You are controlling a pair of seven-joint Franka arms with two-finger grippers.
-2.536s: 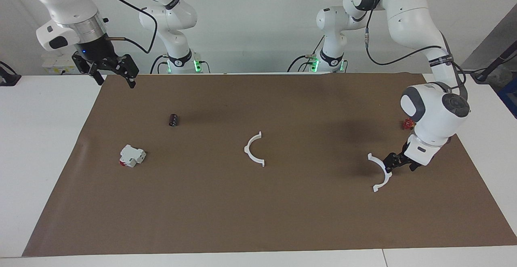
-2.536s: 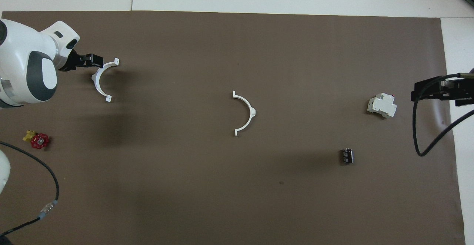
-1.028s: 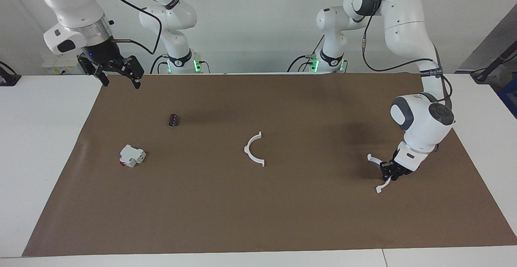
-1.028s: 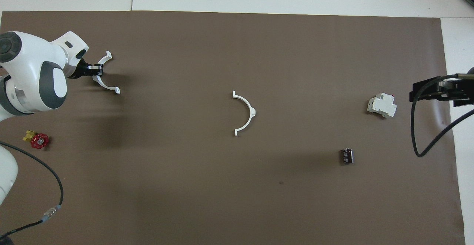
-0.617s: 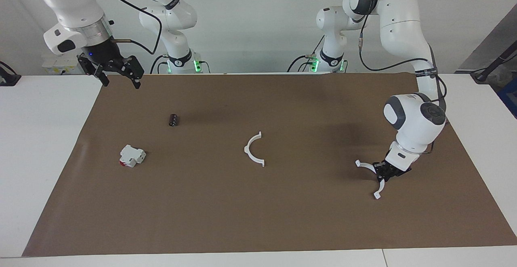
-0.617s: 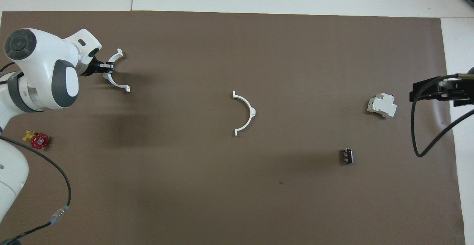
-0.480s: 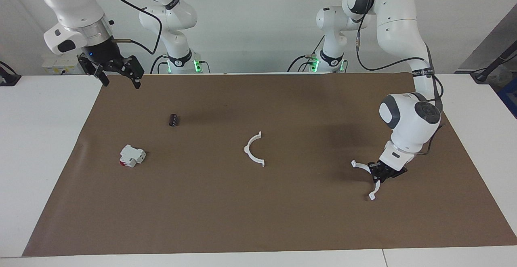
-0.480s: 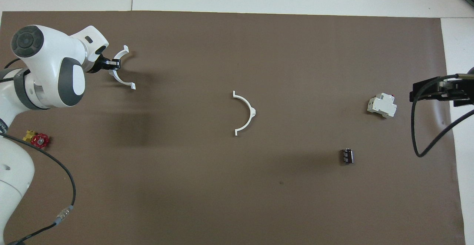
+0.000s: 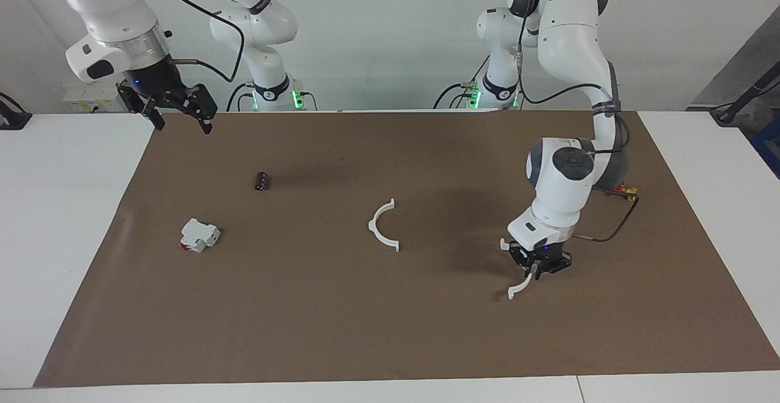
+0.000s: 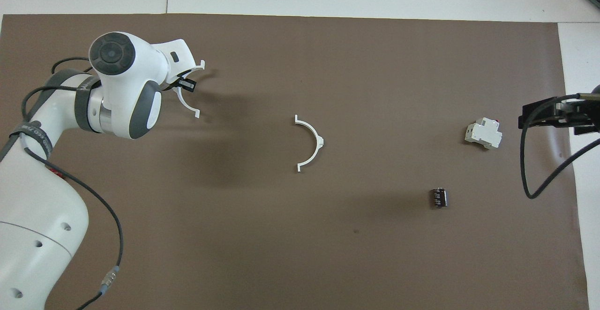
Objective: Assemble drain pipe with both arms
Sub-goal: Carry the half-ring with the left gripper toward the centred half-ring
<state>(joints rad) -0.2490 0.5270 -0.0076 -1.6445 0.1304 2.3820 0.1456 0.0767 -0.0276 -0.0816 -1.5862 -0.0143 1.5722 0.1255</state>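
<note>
L gripper (image 9: pixel 536 264) clamped on one white half-ring (image 9: pixel 518 287), raised over mat (image 9: pixel 390 330). Second half-ring (image 9: pixel 382 226) flat at mat centre. R gripper (image 9: pixel 177 113) open, waiting over mat corner.

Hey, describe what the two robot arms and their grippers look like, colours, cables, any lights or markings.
Both arms are glossy white jointed tubes with dark grey round joint caps and black bands bearing small lettering. Black cables run loose along each one. The left gripper and right gripper are black two-finger claws; the right one sits under a bare silver metal ring. A small blue light glows at each wrist, and green lights at the bases.
</note>
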